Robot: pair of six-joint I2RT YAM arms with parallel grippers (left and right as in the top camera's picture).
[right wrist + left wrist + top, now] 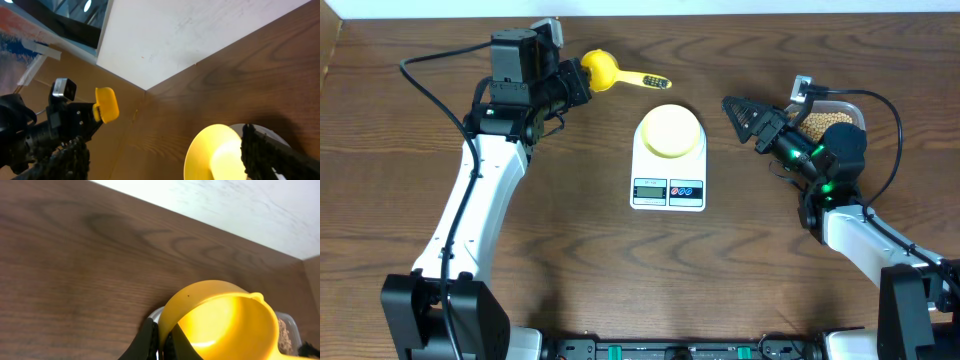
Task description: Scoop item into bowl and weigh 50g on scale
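Left fingers [572,88] are clamped tight on the rim of the yellow scoop [600,70], up beyond the scale's [667,190] far left corner. The pale bowl [670,130] sits right on the scale's platform. Right fingers [740,115] stand wide apart, gripping nothing, just right of the scale. The beans [825,122] lie in a clear tub [847,103] farther right.
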